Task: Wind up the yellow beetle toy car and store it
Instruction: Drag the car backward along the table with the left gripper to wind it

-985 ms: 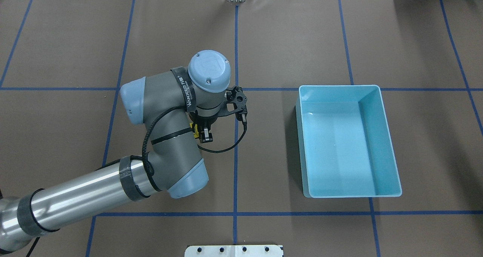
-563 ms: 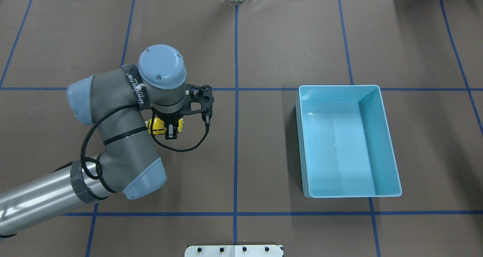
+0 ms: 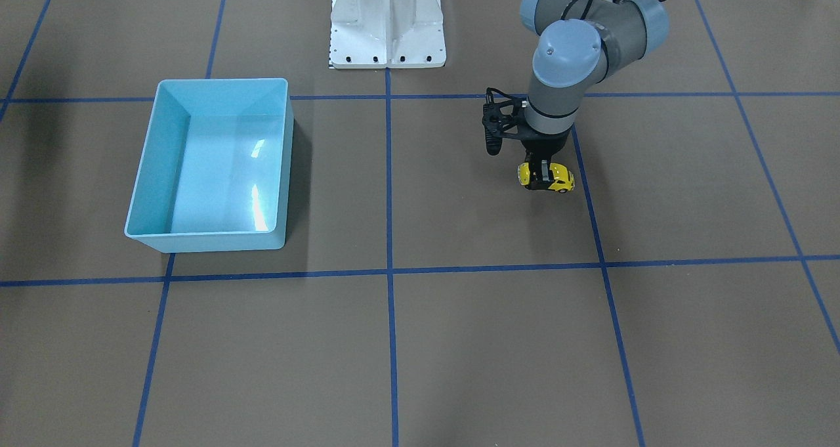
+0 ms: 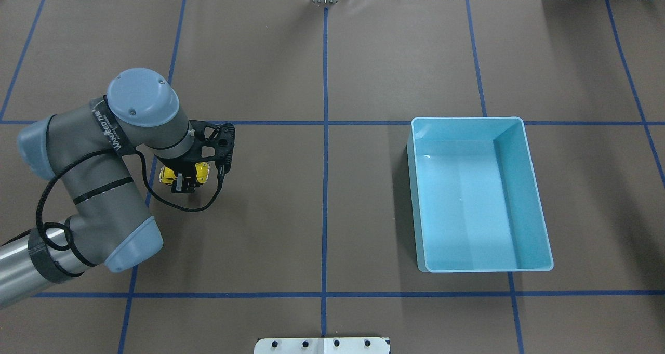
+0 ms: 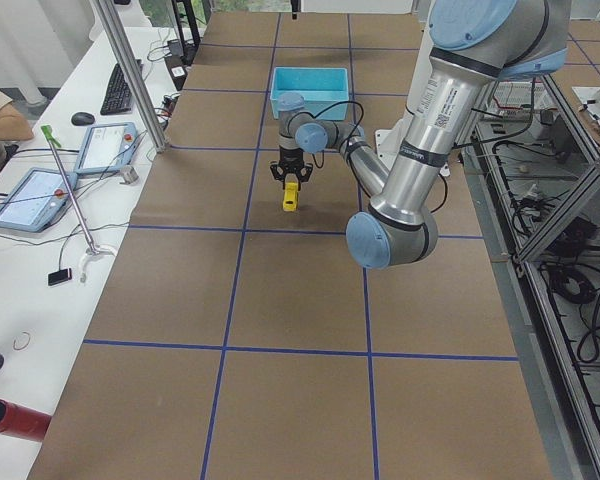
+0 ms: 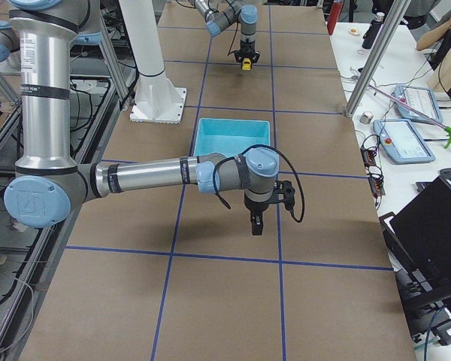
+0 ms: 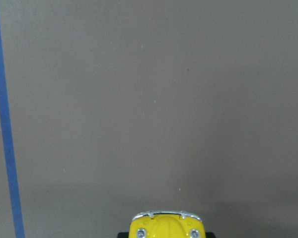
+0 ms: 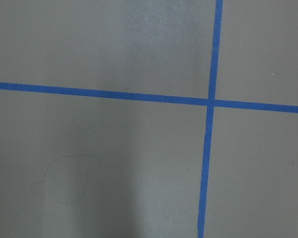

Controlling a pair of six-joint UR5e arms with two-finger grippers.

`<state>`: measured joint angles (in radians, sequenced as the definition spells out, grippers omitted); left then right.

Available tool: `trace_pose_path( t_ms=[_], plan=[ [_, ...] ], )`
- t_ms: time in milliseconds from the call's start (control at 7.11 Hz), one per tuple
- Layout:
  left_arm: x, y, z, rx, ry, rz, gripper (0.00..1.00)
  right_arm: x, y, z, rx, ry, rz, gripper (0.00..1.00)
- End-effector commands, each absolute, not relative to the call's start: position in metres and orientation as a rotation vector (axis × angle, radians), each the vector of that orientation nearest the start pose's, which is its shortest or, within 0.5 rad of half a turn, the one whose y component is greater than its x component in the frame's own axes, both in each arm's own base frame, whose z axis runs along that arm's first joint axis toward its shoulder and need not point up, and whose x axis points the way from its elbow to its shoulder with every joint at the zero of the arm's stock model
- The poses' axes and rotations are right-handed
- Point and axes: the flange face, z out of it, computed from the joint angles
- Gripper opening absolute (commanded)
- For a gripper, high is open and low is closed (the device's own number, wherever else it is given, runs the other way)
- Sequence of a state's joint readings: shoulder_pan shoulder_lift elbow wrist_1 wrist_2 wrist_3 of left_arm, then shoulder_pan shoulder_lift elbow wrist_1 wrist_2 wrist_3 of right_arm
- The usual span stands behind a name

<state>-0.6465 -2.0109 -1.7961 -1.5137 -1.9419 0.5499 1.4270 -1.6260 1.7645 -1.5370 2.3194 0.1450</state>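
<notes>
The left end effector [image 4: 184, 181] is clamped across the yellow beetle toy car [image 4: 167, 175], low over the left part of a brown bench [image 4: 363, 213] gridded with blue tape, well apart from the light blue bin [image 4: 511, 187]. The right end effector [image 6: 255, 224] hangs past the bin; whether it is spread or closed cannot be told. One car, one bin, two arms; a white desk [image 5: 40, 310] runs beside the bench.
</notes>
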Motion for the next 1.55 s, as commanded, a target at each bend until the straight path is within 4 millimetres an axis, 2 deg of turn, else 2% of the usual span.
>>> trace_pose_path(
  t_ms=[0,563,1407],
  plan=[
    [0.435,-0.452,0.339,0.594,0.525,1.52,0.04,-0.004,-0.48,0.588,0.054,-0.763,-0.063,1.0],
    [0.44,-0.455,0.368,0.667,0.534,1.528,0.04,-0.007,-0.481,0.587,0.052,-0.761,-0.069,1.0],
    [0.442,-0.454,0.372,0.674,0.568,1.534,0.02,-0.008,-0.48,0.587,0.052,-0.761,-0.072,1.0]
  ],
)
